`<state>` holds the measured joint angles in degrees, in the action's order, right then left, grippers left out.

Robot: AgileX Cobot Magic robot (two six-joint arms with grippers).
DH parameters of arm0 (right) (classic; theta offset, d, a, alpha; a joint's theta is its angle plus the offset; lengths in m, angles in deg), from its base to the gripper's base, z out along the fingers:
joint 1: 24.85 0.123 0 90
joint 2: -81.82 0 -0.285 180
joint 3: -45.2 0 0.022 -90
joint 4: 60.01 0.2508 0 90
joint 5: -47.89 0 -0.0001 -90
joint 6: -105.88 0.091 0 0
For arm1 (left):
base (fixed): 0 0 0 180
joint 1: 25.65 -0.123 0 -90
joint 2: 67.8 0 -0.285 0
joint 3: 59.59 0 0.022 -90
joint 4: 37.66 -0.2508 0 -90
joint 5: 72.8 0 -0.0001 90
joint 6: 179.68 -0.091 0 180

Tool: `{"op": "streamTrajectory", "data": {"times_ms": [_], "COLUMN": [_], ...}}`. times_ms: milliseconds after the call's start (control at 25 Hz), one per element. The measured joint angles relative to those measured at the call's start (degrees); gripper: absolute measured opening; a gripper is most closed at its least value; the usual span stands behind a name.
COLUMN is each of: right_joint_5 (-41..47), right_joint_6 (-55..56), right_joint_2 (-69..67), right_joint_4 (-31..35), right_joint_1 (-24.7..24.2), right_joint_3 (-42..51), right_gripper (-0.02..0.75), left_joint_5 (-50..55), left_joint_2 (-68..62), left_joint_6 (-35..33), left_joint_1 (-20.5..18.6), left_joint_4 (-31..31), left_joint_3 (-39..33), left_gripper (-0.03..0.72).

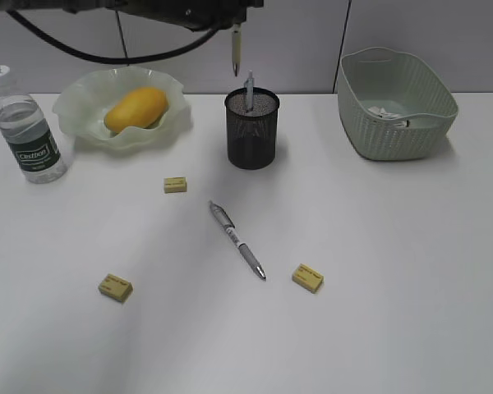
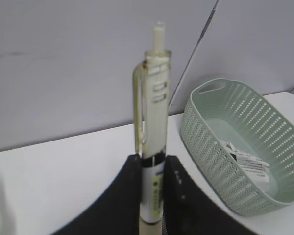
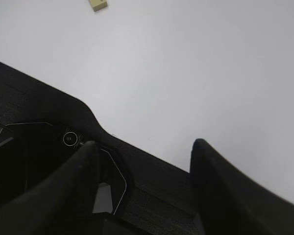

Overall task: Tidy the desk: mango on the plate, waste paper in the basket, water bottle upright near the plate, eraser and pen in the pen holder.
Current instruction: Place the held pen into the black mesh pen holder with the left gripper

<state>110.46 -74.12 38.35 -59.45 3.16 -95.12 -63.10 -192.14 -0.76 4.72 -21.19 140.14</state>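
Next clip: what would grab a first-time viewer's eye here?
The left gripper dangles a pale pen above the black mesh pen holder. The mango sits in the wavy green plate at back left. A silver pen and three erasers lie loose mid-desk.

Three pens: one held aloft (image 1: 237,51), one in the holder (image 1: 249,90), one on the worktop (image 1: 237,240). Three erasers (image 1: 175,185) (image 1: 115,287) (image 1: 308,277). One mango (image 1: 136,108), one bottle (image 1: 27,130), and seemingly one paper scrap (image 1: 386,114).

The bottle (image 1: 26,127) bore a dark green label reading what looked like "Cestbon" in white. Print on the erasers (image 1: 175,185) and paper (image 2: 246,159) was too small to read.
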Motion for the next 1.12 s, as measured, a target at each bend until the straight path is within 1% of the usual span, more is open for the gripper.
{"op": "streamTrajectory", "data": {"times_ms": [520, 800, 880, 1040, 1120], "right_joint_5": [-0.05, -0.05, -0.05, -0.05, -0.05], "right_joint_6": [0.00, 0.00, 0.00, 0.00, 0.00], "right_joint_2": [0.00, 0.00, 0.00, 0.00, 0.00], "right_joint_4": [0.00, 0.00, 0.00, 0.00, 0.00], "right_joint_1": [0.00, 0.00, 0.00, 0.00, 0.00], "right_joint_3": [0.00, 0.00, 0.00, 0.00, 0.00], "right_gripper": [0.467, 0.467, 0.467, 0.467, 0.467], "left_joint_5": [-7.70, -7.91, -8.18, -8.49, -8.49], "left_joint_2": [-8.92, -11.30, -11.30, -11.30, -11.30], "left_joint_6": [0.00, 0.00, 0.00, 0.00, 0.00], "left_joint_1": [1.18, 1.34, 1.41, 1.52, 1.52], "left_joint_4": [0.17, 0.23, 0.23, 0.23, 0.23], "left_joint_3": [0.00, 0.00, 0.00, 0.00, 0.00], "left_gripper": [0.099, 0.108, 0.164, 0.371, 0.440]}}
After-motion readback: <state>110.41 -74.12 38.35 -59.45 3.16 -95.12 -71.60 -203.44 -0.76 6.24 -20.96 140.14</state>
